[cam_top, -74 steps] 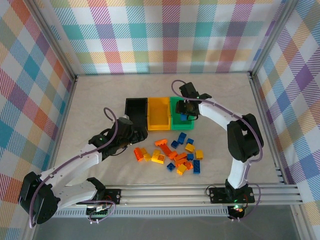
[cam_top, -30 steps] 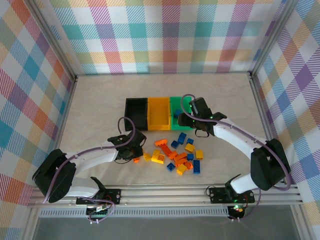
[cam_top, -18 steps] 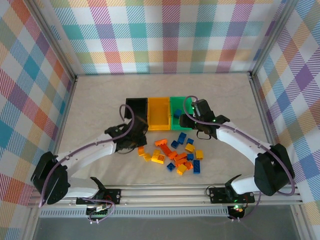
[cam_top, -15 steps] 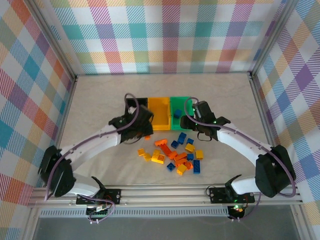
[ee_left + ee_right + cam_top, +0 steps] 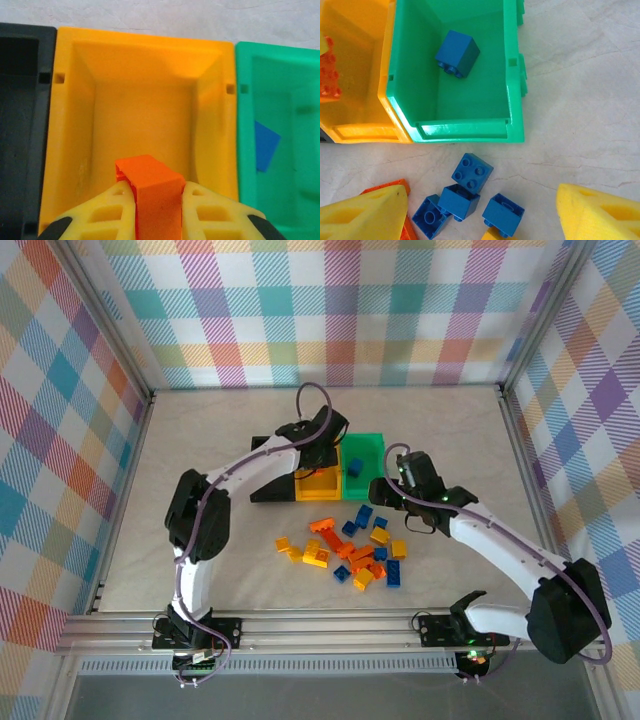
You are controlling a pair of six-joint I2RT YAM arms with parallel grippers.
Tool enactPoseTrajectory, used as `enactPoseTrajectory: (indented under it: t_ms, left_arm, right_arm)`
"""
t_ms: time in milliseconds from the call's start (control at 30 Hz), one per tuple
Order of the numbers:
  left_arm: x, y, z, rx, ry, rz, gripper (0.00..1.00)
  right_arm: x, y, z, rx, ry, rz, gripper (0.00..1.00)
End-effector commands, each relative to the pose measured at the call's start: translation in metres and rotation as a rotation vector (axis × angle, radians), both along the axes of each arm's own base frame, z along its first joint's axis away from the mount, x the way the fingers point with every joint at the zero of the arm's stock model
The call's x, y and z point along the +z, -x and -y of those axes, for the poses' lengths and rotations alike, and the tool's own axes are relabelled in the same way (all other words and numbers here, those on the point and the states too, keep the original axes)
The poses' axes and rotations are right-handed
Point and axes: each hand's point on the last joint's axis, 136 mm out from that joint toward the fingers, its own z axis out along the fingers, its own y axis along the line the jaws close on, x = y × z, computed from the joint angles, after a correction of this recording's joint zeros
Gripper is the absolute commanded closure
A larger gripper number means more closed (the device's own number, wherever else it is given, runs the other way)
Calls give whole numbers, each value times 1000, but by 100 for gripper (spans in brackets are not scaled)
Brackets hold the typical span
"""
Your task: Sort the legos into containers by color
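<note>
Counter (image 5: 200, 440): pale, marbled, and it carries everything. Your left arm (image 5: 255, 465) reaches from its base up and across the black bin. Your right arm (image 5: 500, 550) bends in from the right toward the green bin's near side.

Containers (image 5: 318, 483): three bins joined in a row, black bin (image 5: 20, 125) on the left, yellow-orange bin (image 5: 145, 90) in the middle, green bin (image 5: 280, 90) on the right. What shows of the yellow-orange bin's floor is bare in the left wrist view.

Your left hand (image 5: 156, 187) is clamped on an orange brick (image 5: 152, 175), with a yellow pad pressed on each side. It holds the brick over the inside of the yellow-orange bin, toward the near wall. I can't tell how high it is above the floor.

Your right hand (image 5: 482, 210) has its fingers (image 5: 600, 212) wide apart with nothing between them. It hangs over the counter just on the near side of the green bin, above a few blue bricks.

Legos (image 5: 345, 550): a loose pile of yellow, orange and blue on the counter, near the containers on their near side, between the two arms. One blue brick (image 5: 457, 54) lies inside the green bin, tilted, toward the middle of the left wall. Under your right hand, four blue bricks lie bunched on the counter: one studs-up (image 5: 472, 172), one just below it and touching (image 5: 460, 200), one to the right (image 5: 502, 214) and one to the left (image 5: 431, 215).
</note>
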Motion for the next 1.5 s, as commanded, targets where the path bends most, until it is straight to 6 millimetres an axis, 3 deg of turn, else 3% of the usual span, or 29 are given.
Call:
enactPoseTrajectory:
  t_ms: [0, 133, 200, 367, 567, 700, 800, 1033, 1300, 1467]
  left_arm:
    - [8, -5, -3, -9, -44, 7, 70]
    - [29, -2, 4, -25, 7, 45, 42]
    - [41, 3, 6, -36, 26, 65, 32]
    - [61, 47, 5, -91, 101, 76, 21]
    - [22, 138, -5, -215, 133, -40, 17]
    - [-13, 195, 8, -336, 93, -134, 16]
    - [-34, 224, 18, -397, 46, -156, 15]
    - [-70, 236, 17, -408, -28, -174, 24]
    - [-92, 237, 8, -402, -109, -191, 49]
    - [-89, 237, 7, -396, -93, -179, 68]
  right_arm:
    - [-5, 7, 6, -16, -4, -23, 21]
    - [-11, 13, 7, -15, -8, -46, 19]
    - [-13, 14, 7, -15, -8, -50, 18]
    - [-16, 18, 7, -11, -8, -65, 18]
    - [-24, 23, 7, -8, -16, -82, 18]
    - [-31, 26, 8, -11, -20, -95, 18]
    - [-34, 27, 9, -15, -18, -99, 18]
    - [-32, 28, 12, -19, -10, -94, 18]
    - [-27, 28, 13, -21, -12, -80, 18]
    - [-25, 27, 13, -23, -10, -77, 18]
